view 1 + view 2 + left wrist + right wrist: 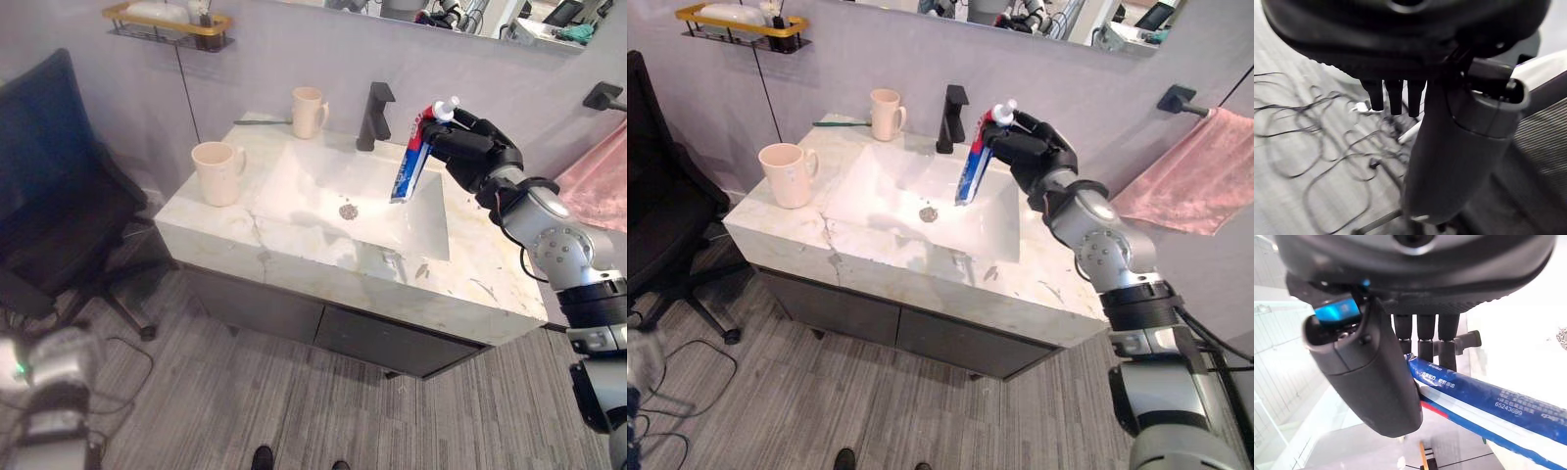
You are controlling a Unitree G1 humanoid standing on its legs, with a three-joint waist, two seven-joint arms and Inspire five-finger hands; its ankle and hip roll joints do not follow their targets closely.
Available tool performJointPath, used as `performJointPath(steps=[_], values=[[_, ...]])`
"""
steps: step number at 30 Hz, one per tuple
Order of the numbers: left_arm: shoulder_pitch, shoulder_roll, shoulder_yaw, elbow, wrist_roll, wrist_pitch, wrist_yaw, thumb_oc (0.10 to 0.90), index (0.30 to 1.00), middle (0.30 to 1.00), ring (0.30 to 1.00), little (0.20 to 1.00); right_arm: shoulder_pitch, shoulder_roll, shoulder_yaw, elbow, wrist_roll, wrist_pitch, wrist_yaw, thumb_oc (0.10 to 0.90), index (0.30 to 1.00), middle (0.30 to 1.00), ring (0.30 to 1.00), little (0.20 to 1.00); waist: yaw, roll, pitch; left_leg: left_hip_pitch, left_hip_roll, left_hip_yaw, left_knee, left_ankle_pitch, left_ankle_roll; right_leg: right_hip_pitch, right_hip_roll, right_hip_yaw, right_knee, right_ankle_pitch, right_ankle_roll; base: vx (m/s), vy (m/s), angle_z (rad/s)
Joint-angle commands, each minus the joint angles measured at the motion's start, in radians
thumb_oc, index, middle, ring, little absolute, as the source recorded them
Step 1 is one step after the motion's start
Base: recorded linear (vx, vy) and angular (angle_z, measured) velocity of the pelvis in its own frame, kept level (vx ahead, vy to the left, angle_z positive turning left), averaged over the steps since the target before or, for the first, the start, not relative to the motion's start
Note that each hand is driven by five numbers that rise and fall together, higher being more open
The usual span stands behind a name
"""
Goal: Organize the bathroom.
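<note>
1. While the toothpaste tube (412, 157) hangs cap-up over the sink basin (323, 176), the right hand (468, 144) holds it by its upper end, fingers (1431, 340) and thumb curled round it; the flat end points down past the fingers, clear of the basin floor.
2. Beyond the fingertips stands the black faucet (373, 116); further off, 2 cream mugs: one (308, 112) at the back with a toothbrush (263, 121) lying beside it, one (217, 172) at the counter's front corner.
3. Left hand (1396, 95) hangs low over the floor, fingers straight, holding nothing.
4. Judged step: tube in carry. Next move likely calls for lowering it into a mug, flat end first.
</note>
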Motion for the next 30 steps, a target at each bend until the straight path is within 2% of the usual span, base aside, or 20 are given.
performJointPath(steps=[1, 3, 4, 5, 7, 10, 11, 13, 14, 16, 19, 21, 25, 26, 27, 28, 29, 30], values=[[0.076, -0.023, -0.102, 0.144, -0.047, -0.018, -0.248, 0.8, 0.9, 0.9, 0.9, 0.9, -0.103, -0.075, -0.092, -0.042, -0.028, -0.099, 0.044, 0.4, 0.3, 0.3, 0.3, 0.3, 0.019, 0.016, -0.15, 0.009, 0.015, 0.094, -0.003, -0.044, -0.001, -0.083, 0.04, 0.018, 0.145, -0.061, 0.052, -0.07, 0.029, -0.06], [0.119, -0.07, -0.133, 0.258, -0.063, -0.005, -0.394, 0.8, 0.9, 0.9, 0.9, 0.9, -0.136, -0.092, -0.077, -0.036, -0.007, -0.093, 0.043, 0.4, 0.3, 0.3, 0.3, 0.3, 0.016, 0.017, -0.151, 0.002, 0.017, 0.097, -0.002, -0.039, -0.001, -0.094, 0.042, 0.022, 0.148, -0.059, 0.052, -0.04, 0.025, -0.08], [0.148, -0.095, -0.162, 0.328, -0.06, 0.047, -0.573, 0.8, 0.9, 0.9, 0.9, 0.9, -0.166, -0.109, -0.062, -0.03, 0.018, -0.087, 0.044, 0.4, 0.3, 0.3, 0.3, 0.3, 0.011, 0.017, -0.15, 0.006, 0.018, 0.1, -0.002, -0.048, -0.001, -0.093, 0.042, 0.027, 0.153, -0.069, 0.054, -0.03, 0.033, -0.08], [0.167, -0.12, -0.19, 0.356, -0.072, 0.058, -0.611, 0.8, 0.9, 0.9, 0.9, 0.9, -0.18, -0.117, -0.055, -0.027, 0.031, -0.087, 0.052, 0.4, 0.3, 0.3, 0.3, 0.3, 0.007, 0.017, -0.147, 0.005, 0.02, 0.105, -0.001, -0.047, 0.0, -0.095, 0.043, 0.027, 0.157, -0.072, 0.053, -0.04, 0.049, -0.09], [0.191, -0.139, -0.239, 0.43, -0.009, 0.053, -0.734, 0.8, 0.9, 0.9, 0.9, 0.9, -0.212, -0.131, -0.034, -0.014, 0.054, -0.089, 0.072, 0.4, 0.3, 0.3, 0.3, 0.3, -0.002, 0.021, -0.143, 0.004, 0.023, 0.116, 0.001, -0.047, -0.001, -0.103, 0.043, 0.034, 0.168, -0.076, 0.055, -0.05, 0.044, -0.09], [0.206, -0.156, -0.277, 0.487, -0.016, 0.045, -0.742, 0.8, 0.9, 0.9, 0.9, 0.9, -0.243, -0.138, -0.003, -0.01, 0.075, -0.098, 0.083, 0.4, 0.3, 0.3, 0.3, 0.3, -0.012, 0.026, -0.139, 0.005, 0.022, 0.124, 0.001, -0.049, 0.002, -0.108, 0.044, 0.039, 0.177, -0.081, 0.054, -0.03, 0.051, -0.21], [0.201, -0.159, -0.29, 0.538, 0.078, 0.037, -0.73, 0.8, 0.9, 0.9, 0.9, 0.9, -0.26, -0.132, 0.008, -0.013, 0.08, -0.092, 0.086, 0.4, 0.3, 0.3, 0.3, 0.3, -0.02, 0.027, -0.137, 0.009, 0.022, 0.133, 0.003, -0.053, 0.003, -0.109, 0.045, 0.043, 0.182, -0.086, 0.053, -0.02, 0.051, -0.25], [0.198, -0.164, -0.308, 0.567, 0.162, 0.031, -0.714, 0.8, 0.9, 0.9, 0.9, 0.9, -0.272, -0.13, 0.016, -0.019, 0.086, -0.089, 0.083, 0.4, 0.3, 0.3, 0.3, 0.3, -0.024, 0.027, -0.137, 0.009, 0.022, 0.138, 0.003, -0.053, 0.003, -0.11, 0.045, 0.045, 0.185, -0.087, 0.053, -0.02, 0.033, -0.19], [0.192, -0.166, -0.402, 0.591, 0.368, 0.082, -0.672, 0.8, 0.9, 0.9, 0.9, 0.9, -0.305, -0.128, 0.046, -0.042, 0.114, -0.082, 0.05, 0.4, 0.3, 0.3, 0.3, 0.3, -0.033, 0.023, -0.141, 0.004, 0.021, 0.144, 0.006, -0.053, 0.003, -0.112, 0.044, 0.049, 0.184, -0.088, 0.053, -0.03, 0.021, -0.15], [0.19, -0.172, -0.478, 0.592, 0.523, 0.094, -0.708, 0.8, 0.9, 0.9, 0.9, 0.9, -0.325, -0.125, 0.064, -0.063, 0.126, -0.075, 0.023, 0.4, 0.3, 0.3, 0.3, 0.3, -0.036, 0.02, -0.138, -0.001, 0.021, 0.141, 0.006, -0.053, 0.005, -0.117, 0.046, 0.052, 0.189, -0.09, 0.052, -0.04, 0.006, -0.26], [0.196, -0.19, -0.534, 0.578, 0.53, 0.124, -0.714, 0.8, 0.9, 0.9, 0.9, 0.9, -0.338, -0.116, 0.073, -0.075, 0.131, -0.077, 0.004, 0.4, 0.3, 0.3, 0.3, 0.3, -0.037, 0.019, -0.131, -0.006, 0.02, 0.139, 0.009, -0.057, 0.007, -0.126, 0.048, 0.055, 0.199, -0.096, 0.051, -0.04, -0.001, -0.16], [0.202, -0.199, -0.536, 0.577, 0.523, 0.126, -0.71, 0.8, 0.9, 0.9, 0.9, 0.9, -0.342, -0.116, 0.067, -0.081, 0.137, -0.074, -0.005, 0.4, 0.3, 0.3, 0.3, 0.3, -0.036, 0.018, -0.127, -0.01, 0.018, 0.141, 0.017, -0.061, 0.007, -0.128, 0.049, 0.055, 0.202, -0.099, 0.05, -0.04, -0.009, -0.11], [0.218, -0.205, -0.542, 0.572, 0.535, 0.103, -0.701, 0.8, 0.9, 0.9, 0.9, 0.9, -0.352, -0.122, 0.059, -0.074, 0.138, -0.068, 0.0, 0.4, 0.3, 0.3, 0.3, 0.3, -0.036, 0.015, -0.118, -0.022, 0.013, 0.167, 0.062, -0.08, 0.007, -0.129, 0.046, 0.048, 0.216, -0.107, 0.046, -0.04, -0.01, -0.02], [0.22, -0.206, -0.54, 0.567, 0.546, 0.096, -0.7, 0.8, 0.9, 0.9, 0.9, 0.9, -0.354, -0.125, 0.059, -0.076, 0.139, -0.066, -0.004, 0.4, 0.3, 0.3, 0.3, 0.3, -0.037, 0.013, -0.112, -0.034, 0.012, 0.187, 0.098, -0.088, 0.003, -0.13, 0.045, 0.044, 0.226, -0.112, 0.042, -0.04, -0.004, 0.04], [0.22, -0.207, -0.539, 0.561, 0.574, 0.084, -0.701, 0.8, 0.9, 0.9, 0.9, 0.9, -0.357, -0.131, 0.06, -0.081, 0.135, -0.062, -0.016, 0.4, 0.3, 0.3, 0.3, 0.3, -0.04, 0.007, -0.1, -0.072, 0.012, 0.223, 0.186, -0.105, -0.007, -0.13, 0.04, 0.035, 0.244, -0.119, 0.034, -0.04, -0.014, 0.08], [0.22, -0.208, -0.543, 0.556, 0.592, 0.077, -0.704, 0.8, 0.9, 0.9, 0.9, 0.9, -0.358, -0.136, 0.058, -0.083, 0.131, -0.059, -0.021, 0.4, 0.3, 0.3, 0.3, 0.3, -0.038, -0.003, -0.088, -0.107, 0.01, 0.228, 0.262, -0.118, -0.013, -0.127, 0.033, 0.032, 0.255, -0.12, 0.026, -0.06, -0.022, 0.22], [0.22, -0.208, -0.553, 0.548, 0.616, 0.061, -0.71, 0.8, 0.9, 0.9, 0.9, 0.9, -0.353, -0.144, 0.046, -0.086, 0.128, -0.058, -0.023, 0.4, 0.3, 0.3, 0.3, 0.3, -0.03, -0.022, -0.066, -0.2, 0.011, 0.2, 0.427, -0.16, -0.023, -0.122, 0.023, 0.029, 0.27, -0.114, 0.011, -0.03, -0.003, 0.33], [0.22, -0.209, -0.56, 0.545, 0.616, 0.057, -0.711, 0.8, 0.9, 0.9, 0.9, 0.9, -0.346, -0.141, 0.041, -0.087, 0.125, -0.06, -0.018, 0.4, 0.3, 0.3, 0.3, 0.3, -0.021, -0.026, -0.057, -0.228, 0.015, 0.168, 0.454, -0.169, -0.024, -0.122, 0.024, 0.029, 0.277, -0.112, 0.005, 0.0, 0.032, 0.41]])
